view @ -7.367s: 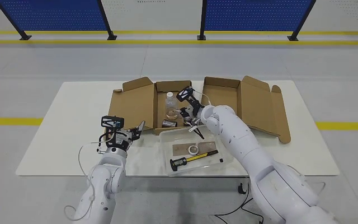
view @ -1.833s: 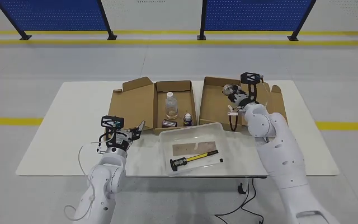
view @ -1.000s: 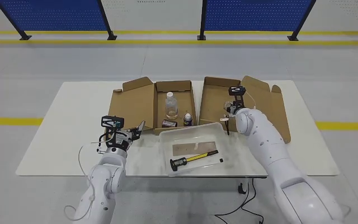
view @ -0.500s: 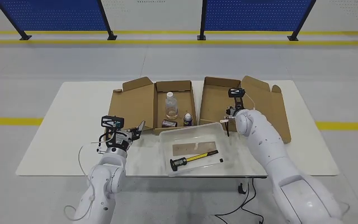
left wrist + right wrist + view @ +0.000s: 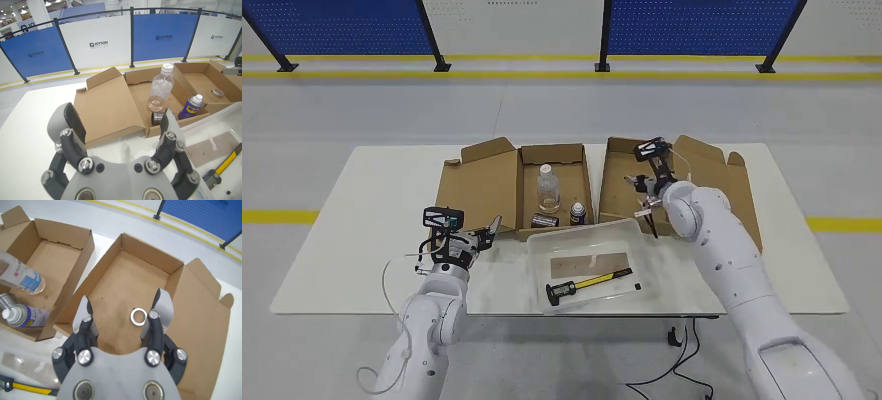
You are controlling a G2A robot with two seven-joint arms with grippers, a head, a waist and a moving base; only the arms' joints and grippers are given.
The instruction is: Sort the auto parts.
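Note:
My right gripper point(image 5: 122, 299) hangs open over the right cardboard box point(image 5: 113, 285), and a silver metal ring point(image 5: 138, 316) lies flat on the box floor just below its fingers. From above, the right gripper point(image 5: 642, 195) sits over that box point(image 5: 620, 160). The left cardboard box point(image 5: 554, 158) holds a clear water bottle point(image 5: 547, 185), a blue spray can point(image 5: 578, 212) and a metal cylinder point(image 5: 544, 220). My left gripper point(image 5: 118, 113) stands open with nothing in it, above the table in front of that box's flap point(image 5: 105, 106), seen from above as the left gripper point(image 5: 485, 232).
A clear plastic tray point(image 5: 617, 232) at the table's front holds a yellow and black caliper point(image 5: 587, 284) and a brown sheet point(image 5: 587, 264). Both boxes have lids folded out. The white table point(image 5: 372, 220) has bare room at the far left and right.
The ring that lay in the tray now lies in the right box. My right arm moved from the tray and left box to the right box. The left arm kept still.

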